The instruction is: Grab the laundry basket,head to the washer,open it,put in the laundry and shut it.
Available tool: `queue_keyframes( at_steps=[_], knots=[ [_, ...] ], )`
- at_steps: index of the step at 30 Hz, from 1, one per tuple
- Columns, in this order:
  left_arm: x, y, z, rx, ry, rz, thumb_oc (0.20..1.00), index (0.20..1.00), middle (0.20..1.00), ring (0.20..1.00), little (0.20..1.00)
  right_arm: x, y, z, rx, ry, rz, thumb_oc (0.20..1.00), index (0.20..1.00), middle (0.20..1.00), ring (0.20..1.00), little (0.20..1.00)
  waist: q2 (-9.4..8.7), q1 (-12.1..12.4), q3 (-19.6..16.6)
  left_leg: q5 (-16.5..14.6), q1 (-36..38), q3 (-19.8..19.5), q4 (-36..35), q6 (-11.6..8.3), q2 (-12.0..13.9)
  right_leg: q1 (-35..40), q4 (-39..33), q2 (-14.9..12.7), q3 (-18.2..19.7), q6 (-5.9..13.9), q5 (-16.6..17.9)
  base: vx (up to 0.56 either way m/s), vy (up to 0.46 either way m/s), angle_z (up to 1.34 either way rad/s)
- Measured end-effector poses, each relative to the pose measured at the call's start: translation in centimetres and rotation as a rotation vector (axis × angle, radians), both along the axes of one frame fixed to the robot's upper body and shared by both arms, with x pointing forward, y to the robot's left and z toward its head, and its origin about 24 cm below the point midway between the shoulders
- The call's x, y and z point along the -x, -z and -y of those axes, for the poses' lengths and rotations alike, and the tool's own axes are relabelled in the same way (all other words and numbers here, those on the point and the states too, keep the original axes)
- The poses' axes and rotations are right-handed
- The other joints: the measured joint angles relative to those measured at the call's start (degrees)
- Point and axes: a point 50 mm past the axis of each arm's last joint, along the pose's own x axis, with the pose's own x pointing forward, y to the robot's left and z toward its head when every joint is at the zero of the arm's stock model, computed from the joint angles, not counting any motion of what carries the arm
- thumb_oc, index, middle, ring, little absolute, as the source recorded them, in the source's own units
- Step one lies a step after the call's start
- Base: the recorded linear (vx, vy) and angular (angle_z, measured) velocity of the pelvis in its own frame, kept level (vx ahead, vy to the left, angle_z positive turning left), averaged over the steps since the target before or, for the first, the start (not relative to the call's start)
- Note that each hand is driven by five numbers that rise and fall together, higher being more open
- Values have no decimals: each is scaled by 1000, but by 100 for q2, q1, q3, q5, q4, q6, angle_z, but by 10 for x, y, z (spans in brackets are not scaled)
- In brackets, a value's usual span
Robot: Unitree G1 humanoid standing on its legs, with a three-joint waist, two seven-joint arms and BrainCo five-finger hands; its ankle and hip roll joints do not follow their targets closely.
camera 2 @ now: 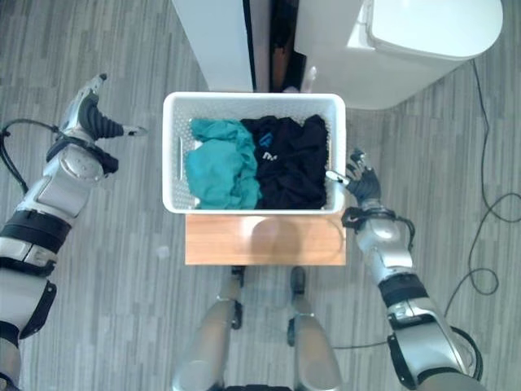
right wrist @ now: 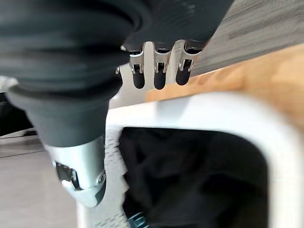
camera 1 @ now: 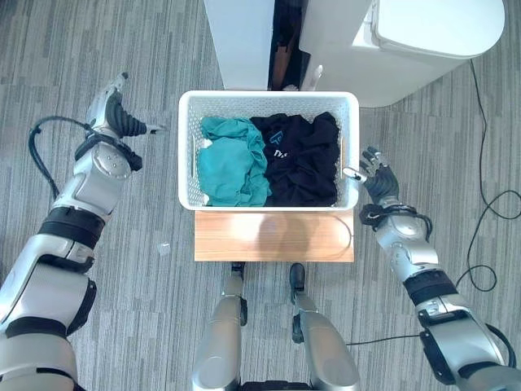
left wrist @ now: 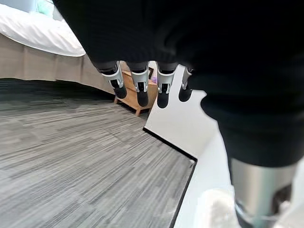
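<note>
Resting on a wooden table [camera 1: 273, 237] over grey carpet [camera 1: 163, 49], basket [camera 1: 189, 147] between open-fingered hands.

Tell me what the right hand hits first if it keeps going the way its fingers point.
Most likely the white laundry basket: the right hand sits beside its right wall, fingers open toward the rim, though depth is unclear.

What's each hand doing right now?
Left hand: open, out to the left of the basket, holding nothing.
Right hand: open, at the basket's right rim, holding nothing.

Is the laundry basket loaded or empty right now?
Loaded: the white laundry basket holds a teal garment and a black garment, crumpled side by side.
</note>
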Motion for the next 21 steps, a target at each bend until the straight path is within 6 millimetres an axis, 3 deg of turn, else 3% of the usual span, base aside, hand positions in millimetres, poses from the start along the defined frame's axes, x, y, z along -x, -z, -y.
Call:
queue_keyframes(
  at_steps=[7,15,21],
  knots=[
    [-5,0,2,68,12,1,1000,1000,1000,1000,1000,-5,7,4,26,49,-56,1000,1000,1000,1000,1000,0,-50,0,0,0,0,0,0,-3,0,-2,0,-2,1,0,0,0,0],
    [-5,1,6,79,37,-5,1000,1000,1000,1000,1000,-21,-23,-6,76,27,-7,1000,1000,1000,1000,1000,1,-24,1,10,-109,-64,3,-5,-17,-83,-4,-10,-75,5,1,5,2,4],
    [-5,3,5,88,38,-7,1000,1000,1000,1000,1000,-25,-32,6,95,80,-4,1000,1000,1000,1000,1000,5,133,3,25,-197,-122,-1,0,-37,-142,-6,-15,-129,16,-14,6,3,4]
  ],
)
